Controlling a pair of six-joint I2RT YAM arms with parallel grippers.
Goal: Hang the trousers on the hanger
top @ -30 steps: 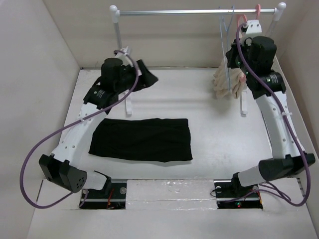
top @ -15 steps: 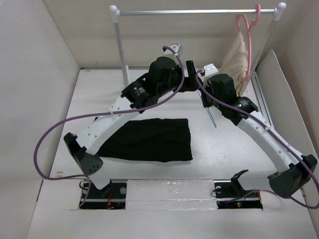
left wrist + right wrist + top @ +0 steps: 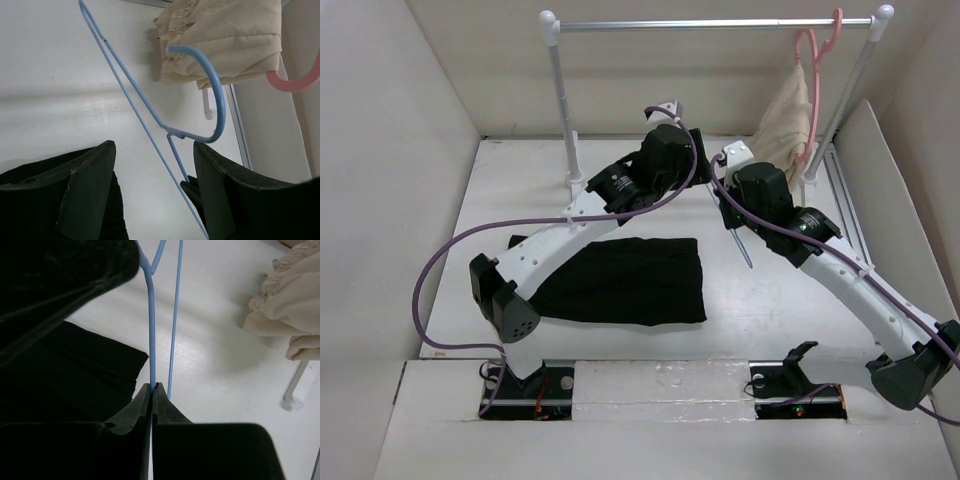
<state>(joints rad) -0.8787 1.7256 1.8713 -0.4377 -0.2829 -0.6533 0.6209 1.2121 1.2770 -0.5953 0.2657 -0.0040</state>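
I'm pinching the light-blue hanger (image 3: 151, 330) in my right gripper (image 3: 152, 386), jaws tight on its wire, just in front of the clothes rack (image 3: 710, 24). My left gripper (image 3: 152, 145) is gaping open, holding nothing; black trousers (image 3: 620, 280) are lying flat before the rack.

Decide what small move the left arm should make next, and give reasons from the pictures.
Probably close the left gripper on the hanger just below its neck: the right gripper is shut on one wire, the hanger's wires run between the left gripper's open jaws, and the trousers lie folded on the table, not yet hung.
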